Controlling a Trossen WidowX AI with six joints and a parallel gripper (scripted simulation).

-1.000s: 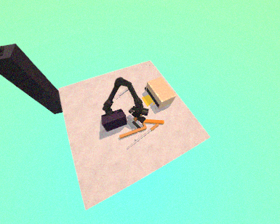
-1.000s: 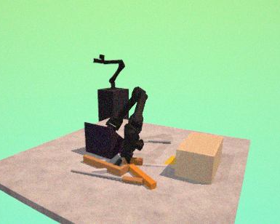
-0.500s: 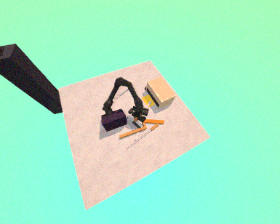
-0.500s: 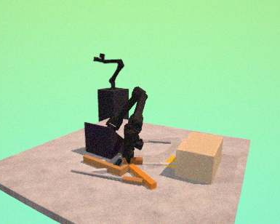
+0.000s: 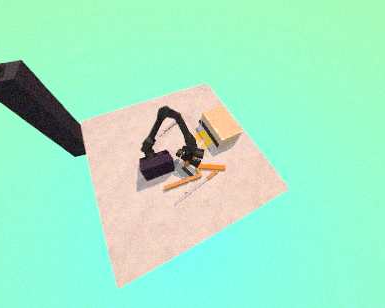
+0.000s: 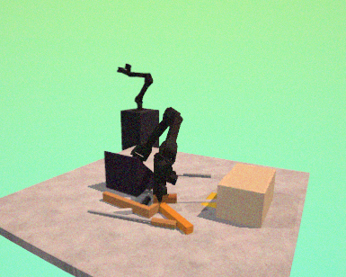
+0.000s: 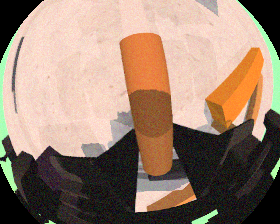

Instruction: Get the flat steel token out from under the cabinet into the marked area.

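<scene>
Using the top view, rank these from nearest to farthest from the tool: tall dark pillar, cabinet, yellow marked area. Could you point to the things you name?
Measured from the tool (image 5: 188,162) (image 6: 160,198) (image 7: 155,132):
1. Yellow marked area (image 5: 202,138) (image 6: 209,203), up and right in the top view.
2. Cabinet (image 5: 222,125) (image 6: 245,195), just beyond it, same side.
3. Tall dark pillar (image 5: 42,110) (image 6: 140,128), far left.

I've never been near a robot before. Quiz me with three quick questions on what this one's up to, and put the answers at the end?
1. Multiple choice: What colour is the handle held by the gripper?
A) Blue
B) Orange
C) Green

2. True or false: The cabinet stands on top of the dark block.

3. Fill in: The flat patch at the cabinet's front is coloured ____.

Key: 1 B; 2 false; 3 yellow.
</scene>
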